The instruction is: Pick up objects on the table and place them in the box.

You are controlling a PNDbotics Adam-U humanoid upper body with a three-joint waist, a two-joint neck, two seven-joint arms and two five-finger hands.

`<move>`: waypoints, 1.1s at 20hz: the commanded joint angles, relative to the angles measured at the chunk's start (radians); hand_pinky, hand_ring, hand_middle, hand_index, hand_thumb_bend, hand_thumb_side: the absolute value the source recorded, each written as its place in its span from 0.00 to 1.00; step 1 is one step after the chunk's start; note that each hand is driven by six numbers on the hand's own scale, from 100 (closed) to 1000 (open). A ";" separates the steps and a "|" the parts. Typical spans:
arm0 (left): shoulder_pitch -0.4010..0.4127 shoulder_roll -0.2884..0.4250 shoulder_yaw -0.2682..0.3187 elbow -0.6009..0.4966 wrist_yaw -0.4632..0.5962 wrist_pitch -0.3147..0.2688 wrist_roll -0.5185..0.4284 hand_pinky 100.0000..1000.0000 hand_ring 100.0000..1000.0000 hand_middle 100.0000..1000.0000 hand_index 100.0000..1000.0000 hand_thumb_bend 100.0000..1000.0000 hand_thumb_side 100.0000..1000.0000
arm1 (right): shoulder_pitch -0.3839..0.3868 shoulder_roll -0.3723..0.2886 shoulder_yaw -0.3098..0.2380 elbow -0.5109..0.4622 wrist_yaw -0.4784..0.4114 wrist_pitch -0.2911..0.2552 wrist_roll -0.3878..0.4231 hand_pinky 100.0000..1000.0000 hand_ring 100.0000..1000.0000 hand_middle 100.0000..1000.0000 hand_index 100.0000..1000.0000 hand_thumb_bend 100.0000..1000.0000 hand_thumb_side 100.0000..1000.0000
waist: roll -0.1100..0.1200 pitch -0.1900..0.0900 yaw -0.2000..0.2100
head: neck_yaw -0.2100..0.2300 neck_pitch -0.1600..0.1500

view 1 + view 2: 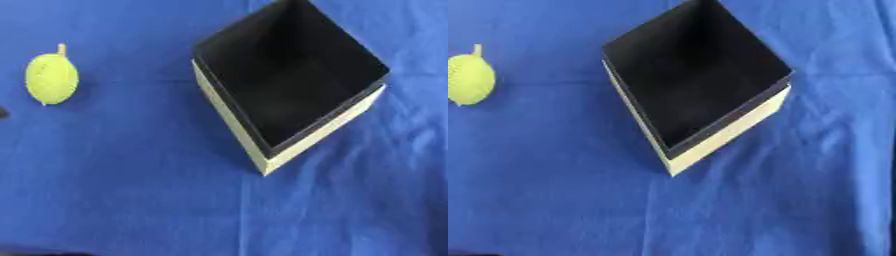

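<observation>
**Box open on the blue surface, green fruit off to the left, no hand in sight**

Neither hand shows in either view, so whether the fingers of the left or the right are straight or curled cannot be told. A small dark shape touches the left edge of the left eye view, and a dark strip lies along its lower left corner; what these are cannot be made out.

The box (289, 75) stands a little right of the middle, turned so that one corner points toward the near edge and the opposite corner toward the far edge. Its inside is black and nothing can be seen lying in it; its outer walls are pale cream, visible along the two near sides.

The green fruit (52, 77) lies well apart from the box, near the left edge. It is round, yellow-green, with a short tan stem at its far end, and it rests directly on the cloth.

The surface (131, 190) is covered by a deep blue cloth with soft creases to the right of the box.
</observation>
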 commanded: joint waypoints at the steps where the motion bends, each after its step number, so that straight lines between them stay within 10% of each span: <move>1: -0.034 0.015 -0.008 0.010 -0.006 -0.001 -0.014 0.78 0.84 0.82 0.91 0.71 0.02 | -0.009 -0.011 -0.002 -0.015 -0.007 -0.001 0.005 0.74 0.65 0.50 0.78 0.00 0.28 | 0.011 -0.180 0.000 | 0.005 -0.003; 22: -0.203 -0.076 -0.111 0.147 -0.081 0.005 -0.074 0.80 0.85 0.82 0.91 0.70 0.01 | -0.012 0.000 0.002 -0.015 -0.017 -0.002 0.013 0.74 0.65 0.50 0.78 0.00 0.29 | 0.006 -0.178 -0.011 | 0.015 -0.008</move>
